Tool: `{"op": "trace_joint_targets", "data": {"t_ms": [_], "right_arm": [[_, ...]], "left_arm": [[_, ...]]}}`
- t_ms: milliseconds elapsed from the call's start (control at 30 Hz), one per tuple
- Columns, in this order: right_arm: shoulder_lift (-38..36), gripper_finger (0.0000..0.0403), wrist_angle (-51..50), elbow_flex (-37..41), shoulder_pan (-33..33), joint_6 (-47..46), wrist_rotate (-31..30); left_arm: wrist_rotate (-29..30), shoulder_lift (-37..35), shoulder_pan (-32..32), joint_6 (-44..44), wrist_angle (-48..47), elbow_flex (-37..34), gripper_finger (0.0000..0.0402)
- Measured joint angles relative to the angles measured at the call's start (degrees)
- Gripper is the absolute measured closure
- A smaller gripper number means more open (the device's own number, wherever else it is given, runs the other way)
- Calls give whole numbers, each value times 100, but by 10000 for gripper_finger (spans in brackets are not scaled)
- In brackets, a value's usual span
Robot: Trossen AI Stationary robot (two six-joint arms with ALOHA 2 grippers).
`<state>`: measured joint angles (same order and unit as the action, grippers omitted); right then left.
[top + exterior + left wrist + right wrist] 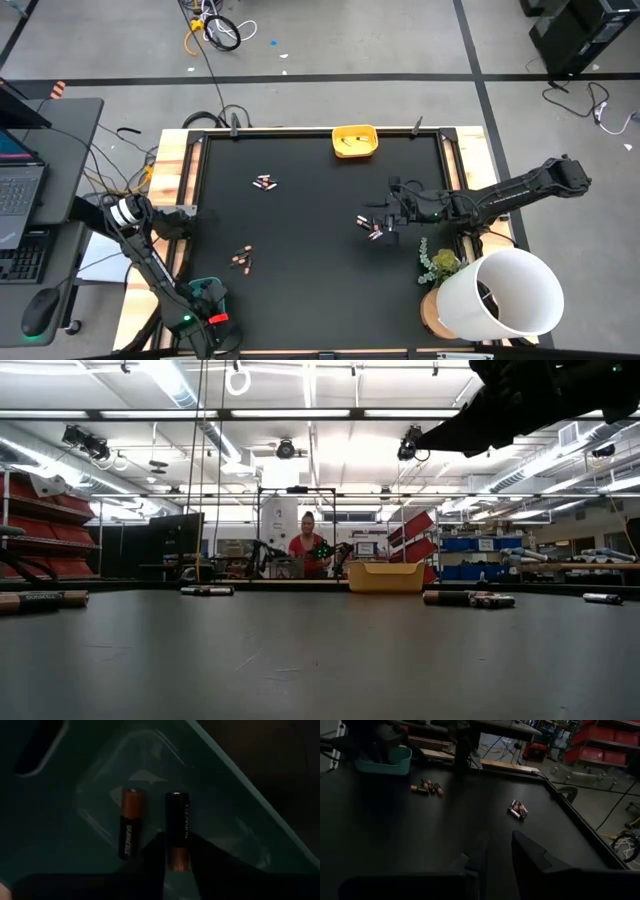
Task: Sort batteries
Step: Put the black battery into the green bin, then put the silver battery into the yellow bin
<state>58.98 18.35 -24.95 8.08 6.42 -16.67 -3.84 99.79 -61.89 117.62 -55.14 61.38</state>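
High view: left gripper (207, 296) down at seven o'clock of the black mat (310, 300), inside the teal tray (196, 288). Left wrist view: two copper-and-black batteries (131, 822) lying side by side on the tray floor, one set between the fingers (150, 852); fingers parted, not pinching. Right gripper (385, 222) near mid-table toward three o'clock, fingers apart, empty, hovering just beside a small cluster of batteries (372, 228). Another cluster (265, 182) toward eleven o'clock, copper ones (241, 260) toward eight. Yellow tray (355, 142) at twelve o'clock edge. White bucket (500, 292) and plant (440, 263) at four o'clock.
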Motion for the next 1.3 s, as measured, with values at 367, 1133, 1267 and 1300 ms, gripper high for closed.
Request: {"op": "trace_joint_targets", "data": {"t_ms": [367,1133,1267,1300], "right_arm": [[0,330,-7,0,0,-96,0],[1067,330,-613,0,2,-841,117],[1121,329,-1350,0,56,-1278,139],[1097,327,-1541,0,82,-1411,127]], "left_arm": [[-446,0,207,-403,-816,616,191],[2513,-9,2232,-4247,-1786,1069,205],[3450,-9,2662,-5240,-1521,949,205],[3756,-9,2746,-5385,-1495,945,205]]}}
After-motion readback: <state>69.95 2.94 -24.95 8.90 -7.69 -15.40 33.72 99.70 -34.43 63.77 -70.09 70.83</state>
